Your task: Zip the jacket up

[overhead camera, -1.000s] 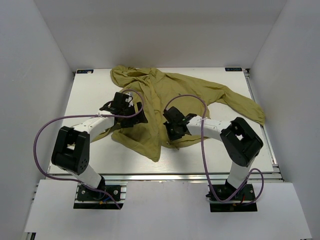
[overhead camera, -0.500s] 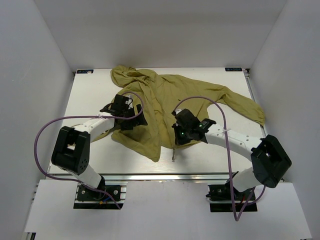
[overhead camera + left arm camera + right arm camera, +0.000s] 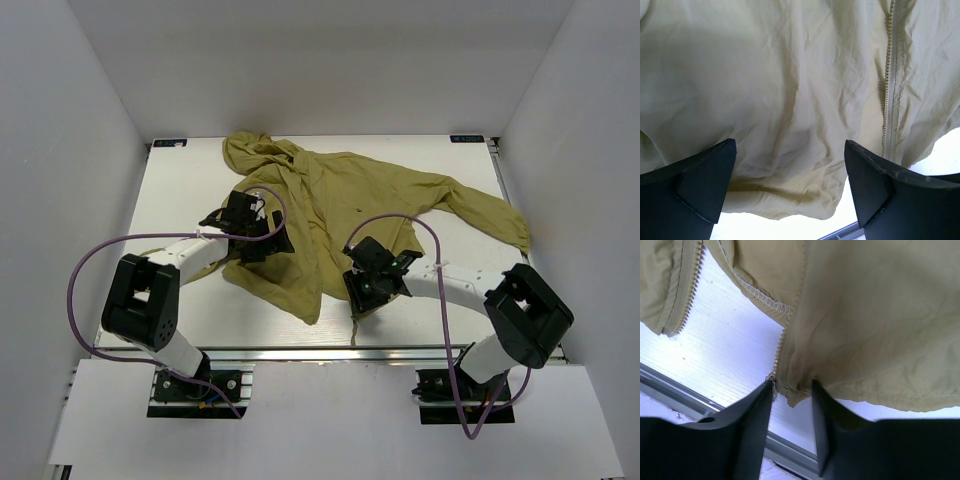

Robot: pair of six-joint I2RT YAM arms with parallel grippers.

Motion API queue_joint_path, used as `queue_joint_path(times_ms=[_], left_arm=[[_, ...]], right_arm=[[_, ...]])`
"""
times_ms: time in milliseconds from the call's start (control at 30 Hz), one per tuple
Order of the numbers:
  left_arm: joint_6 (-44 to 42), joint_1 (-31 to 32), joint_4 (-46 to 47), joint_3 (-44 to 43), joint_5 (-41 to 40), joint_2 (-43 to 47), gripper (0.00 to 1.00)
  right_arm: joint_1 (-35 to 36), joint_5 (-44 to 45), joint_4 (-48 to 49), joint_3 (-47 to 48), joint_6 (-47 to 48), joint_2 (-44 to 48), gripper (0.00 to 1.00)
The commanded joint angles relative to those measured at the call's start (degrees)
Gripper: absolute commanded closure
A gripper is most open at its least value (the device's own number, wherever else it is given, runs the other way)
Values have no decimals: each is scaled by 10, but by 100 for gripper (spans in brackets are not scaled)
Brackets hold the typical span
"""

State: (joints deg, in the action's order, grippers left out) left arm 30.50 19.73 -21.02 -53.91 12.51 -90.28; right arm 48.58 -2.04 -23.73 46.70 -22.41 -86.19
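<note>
On the table (image 3: 175, 190), top view: jacket (image 3: 345, 190) spread wrinkled, hood beyond the left gripper (image 3: 250, 228), which sits over the left front. The right gripper (image 3: 366, 290) is at the near hem.
Left wrist view: jaws wide, holding nothing; cloth fills the gap, zipper teeth (image 3: 888, 75) run beyond one finger.
Right wrist view: jaws narrow, partly open at the hem corner (image 3: 792, 387), with the zipper's end beside one finger.

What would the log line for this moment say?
left gripper: open over jacket | right gripper: partly open at jacket | zipper: unzipped
</note>
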Motion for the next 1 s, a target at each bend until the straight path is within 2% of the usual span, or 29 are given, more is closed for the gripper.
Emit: queue_joint_path(times_ms=[0,367,667,833,967], left_arm=[[1,0,-2,-1,-4,32,2],[1,0,-9,1,-6,41,2],[1,0,-14,3,-11,50,2],[1,0,-22,1,-16,55,2],[1,0,-26,0,-21,61,2]], right_arm=[[6,10,8,11,7,29,55],[11,68,11,12,-22,9,48],[39,90,19,6,-37,-16,50],[44,114,9,1,-61,-33,61],[48,121,5,0,-68,-43,76]])
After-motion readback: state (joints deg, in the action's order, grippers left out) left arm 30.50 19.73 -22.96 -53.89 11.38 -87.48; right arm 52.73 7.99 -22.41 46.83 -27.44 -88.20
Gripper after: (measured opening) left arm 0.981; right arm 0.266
